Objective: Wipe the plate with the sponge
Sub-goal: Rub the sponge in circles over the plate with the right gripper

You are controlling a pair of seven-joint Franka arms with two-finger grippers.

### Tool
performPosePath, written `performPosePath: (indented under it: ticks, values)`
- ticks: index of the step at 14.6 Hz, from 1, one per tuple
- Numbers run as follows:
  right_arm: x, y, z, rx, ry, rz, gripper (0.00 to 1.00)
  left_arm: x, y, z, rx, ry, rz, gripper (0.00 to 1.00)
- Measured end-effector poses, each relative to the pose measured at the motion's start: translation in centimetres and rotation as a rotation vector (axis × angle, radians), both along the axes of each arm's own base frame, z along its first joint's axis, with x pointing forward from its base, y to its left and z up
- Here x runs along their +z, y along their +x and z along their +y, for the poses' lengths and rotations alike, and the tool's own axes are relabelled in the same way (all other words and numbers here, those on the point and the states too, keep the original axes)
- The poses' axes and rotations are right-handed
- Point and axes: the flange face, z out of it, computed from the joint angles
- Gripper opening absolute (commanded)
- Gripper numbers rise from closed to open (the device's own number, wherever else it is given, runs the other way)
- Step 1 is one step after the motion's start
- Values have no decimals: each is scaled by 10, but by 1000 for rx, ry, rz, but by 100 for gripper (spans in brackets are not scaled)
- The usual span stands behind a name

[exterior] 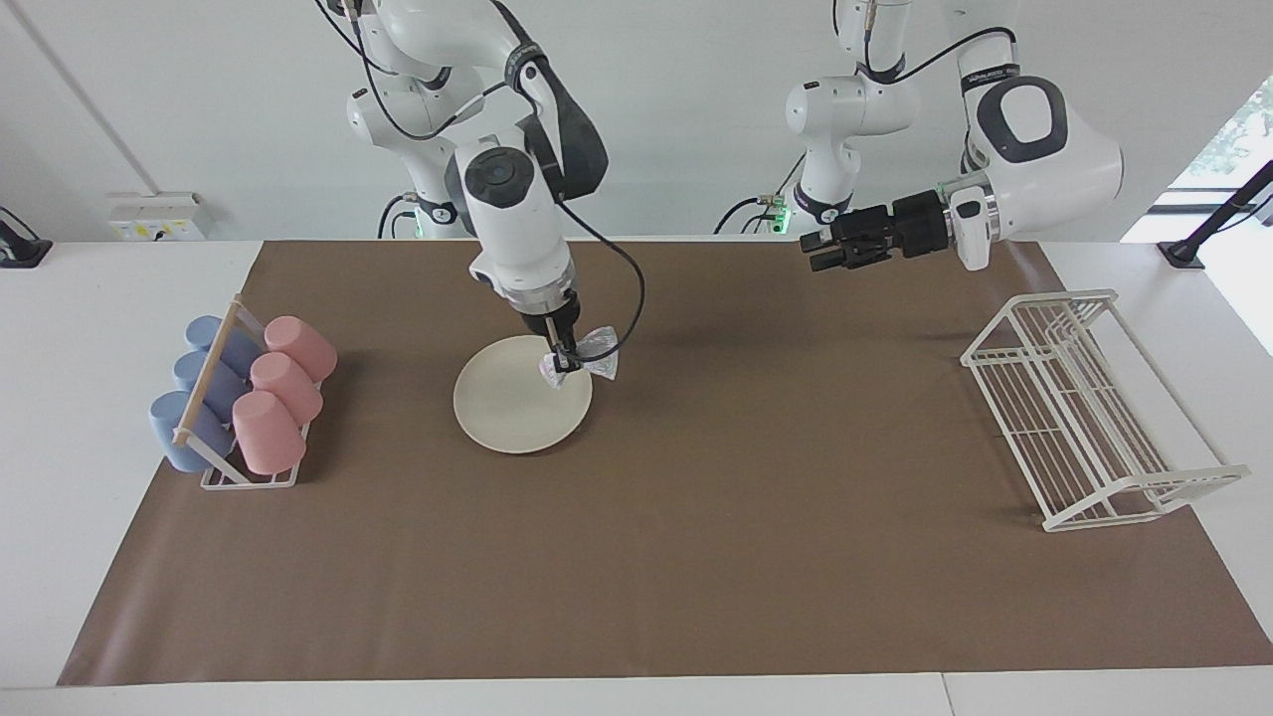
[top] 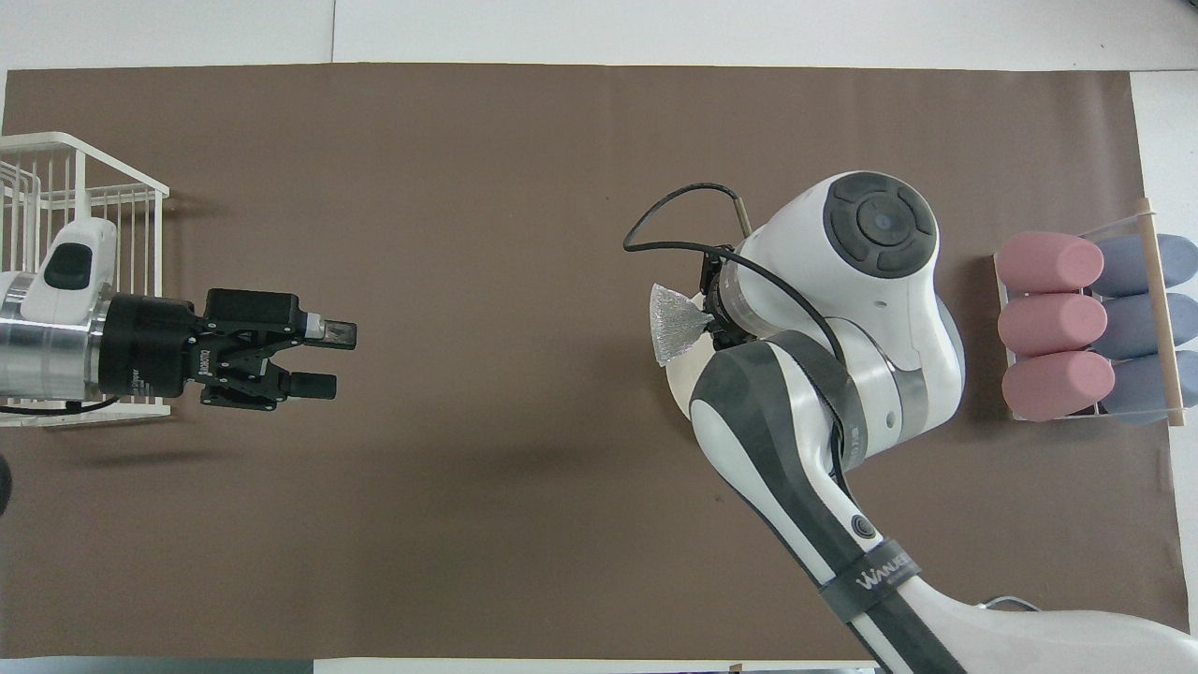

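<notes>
My right hand is clamped on the sponge, holding it over the plate's rim at the edge toward my left arm's end of the desk. My left hand hangs with fingers apart, well away from the plate.

Both arms were glossy white with dark grey joint bands and round black end caps; black cables looped along the right arm, whose link bore a lettered strap. Black two-finger grippers terminated each.

Plate between cup rack and wire rack.
</notes>
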Motion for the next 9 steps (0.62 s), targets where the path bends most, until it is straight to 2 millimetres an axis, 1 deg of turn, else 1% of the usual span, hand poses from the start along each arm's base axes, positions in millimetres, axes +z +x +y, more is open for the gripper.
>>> performPosePath:
  ticks: [2,3,4,6,7,9]
  values:
    - [-31,-12,-27,-6,8,-62,0,25,4,7,-26,175,-48,100]
    - [-47,-22,-35,-7,7,-77,0,33,6,13,-48,277,-80,100]
    - [-60,-31,-39,-7,4,-82,0,40,7,18,-73,382,-111,100]
    - [-79,-48,-36,6,-3,-73,0,51,8,26,-139,618,-170,100]
    - [-86,-55,-32,15,-5,-72,0,53,8,25,-174,712,-192,100]
    - [-99,-65,-26,27,-2,-104,0,52,7,18,-215,796,-208,100]
